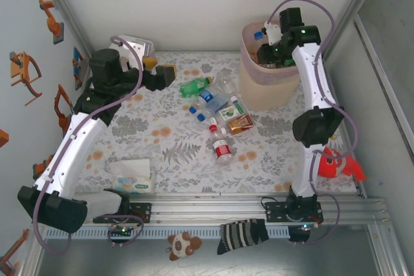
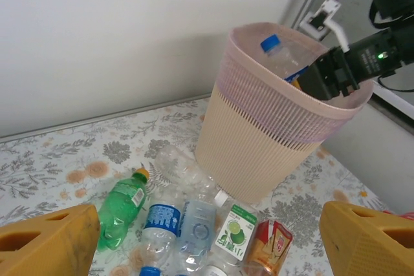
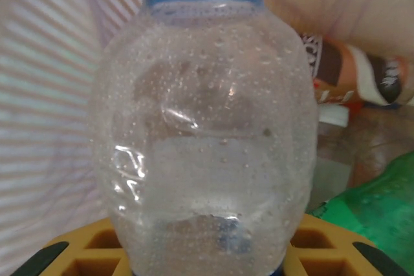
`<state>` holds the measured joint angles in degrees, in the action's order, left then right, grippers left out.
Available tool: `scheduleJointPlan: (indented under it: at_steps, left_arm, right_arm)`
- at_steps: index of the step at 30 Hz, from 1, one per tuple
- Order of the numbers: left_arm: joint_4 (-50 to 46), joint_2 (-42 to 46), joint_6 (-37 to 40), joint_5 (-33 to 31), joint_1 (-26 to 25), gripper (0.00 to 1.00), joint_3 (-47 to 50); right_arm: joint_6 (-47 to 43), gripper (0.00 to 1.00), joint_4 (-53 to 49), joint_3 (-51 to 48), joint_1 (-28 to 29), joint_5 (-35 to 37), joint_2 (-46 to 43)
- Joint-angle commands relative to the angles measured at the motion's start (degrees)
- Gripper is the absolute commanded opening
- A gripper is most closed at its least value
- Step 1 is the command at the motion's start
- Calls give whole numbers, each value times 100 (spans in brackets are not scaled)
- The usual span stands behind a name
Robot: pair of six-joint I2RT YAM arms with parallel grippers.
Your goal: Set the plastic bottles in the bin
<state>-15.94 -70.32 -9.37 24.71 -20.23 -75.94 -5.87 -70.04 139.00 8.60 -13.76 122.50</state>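
Observation:
The beige bin (image 1: 265, 94) with a pink liner stands at the back right. My right gripper (image 1: 273, 44) hangs over its mouth, shut on a clear bottle (image 3: 204, 127) with a blue cap; in the left wrist view that bottle (image 2: 282, 57) pokes above the rim (image 2: 259, 153). A green bottle (image 3: 378, 214) and an orange-brown labelled one (image 3: 352, 72) lie inside. Several bottles lie on the cloth left of the bin: a green one (image 2: 123, 203), a blue-labelled one (image 2: 160, 218), a lime-labelled one (image 2: 234, 225), a red-labelled one (image 1: 222, 149). My left gripper (image 2: 208, 240) hovers open to the left of them.
A soft tissue pack (image 1: 134, 179) lies near the front left. A red object (image 1: 333, 163) sits by the right arm's base. A striped sock (image 1: 242, 234) and a small toy (image 1: 183, 245) lie beyond the front rail. Walls close in the back and both sides.

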Motion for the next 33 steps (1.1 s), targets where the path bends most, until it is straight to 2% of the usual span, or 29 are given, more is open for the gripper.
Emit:
scheduleJointPlan:
  at_steps: [1,11,18,24,33]
  left_arm:
    - [94,-26,-99,232,28,86,102]
    - [373,24,-309,236,37,85,287]
    - [452,60,-407,179,39,85,380]
    - [512,72,-477,183,42,84,421]
    - [575,45,-496,278,37,84,431]
  right_arm:
    - [-259,34,-537,119,-34,-310,163]
    - [-303,35,-695,136,-61,-479,850]
    - [-253,37,-795,164,-60,-195,1382]
    - [-165,45,-837,221,-60,-167,1499]
    - [115,59,-727,439,-60,-355,988]
